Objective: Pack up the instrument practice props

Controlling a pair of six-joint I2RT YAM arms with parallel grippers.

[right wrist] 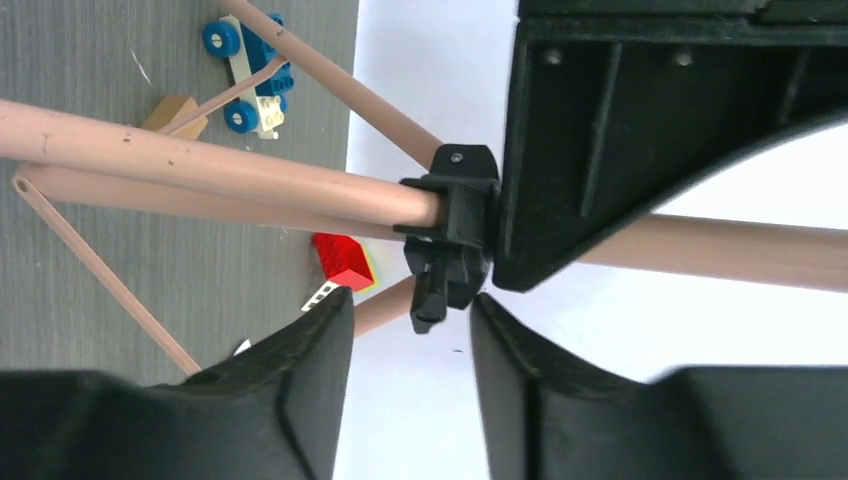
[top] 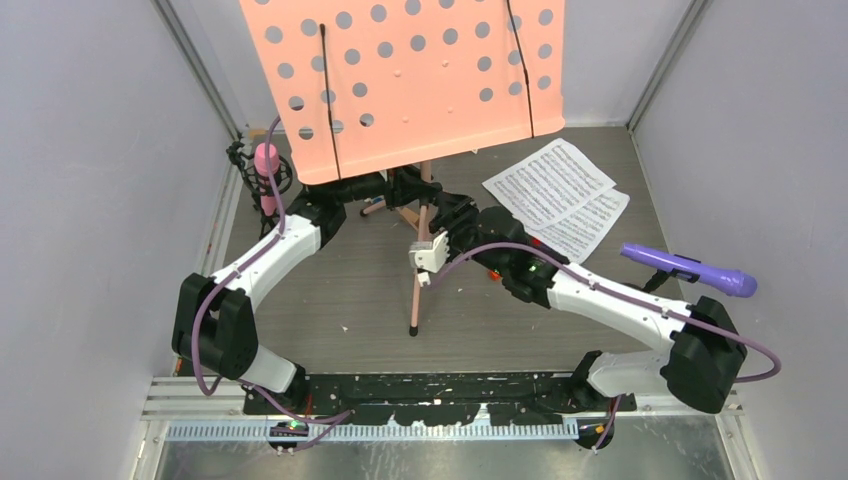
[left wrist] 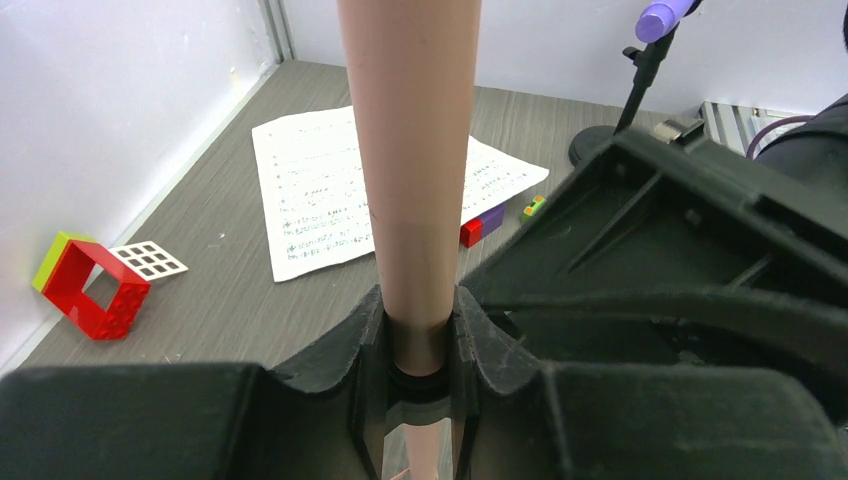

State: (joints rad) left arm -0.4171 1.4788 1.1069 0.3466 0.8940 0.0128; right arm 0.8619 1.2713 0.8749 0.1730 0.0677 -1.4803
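Observation:
The pink perforated music rack (top: 400,70) stands at the back on its tripod legs (top: 416,290). My left gripper (top: 385,188) is shut on the rack's pink pole (left wrist: 410,150), which shows in the left wrist view between the closed jaws of this gripper (left wrist: 418,340). My right gripper (top: 440,215) is open just beside it. In the right wrist view its tips (right wrist: 412,320) flank the lever of the black pole clamp (right wrist: 450,240). White sheet-music pages (top: 555,195) lie on the floor to the right. A pink microphone (top: 266,165) sits in its black mount at the left. A purple microphone (top: 690,268) sits in a black mount (left wrist: 640,80) at the right.
White walls close in on the left, right and back. A red and green block frame (left wrist: 90,285) lies by the wall. A blue toy car (right wrist: 245,75), a tan block (right wrist: 175,112) and a red block (right wrist: 342,262) lie under the tripod. Small blocks (left wrist: 480,225) lie beside the pages.

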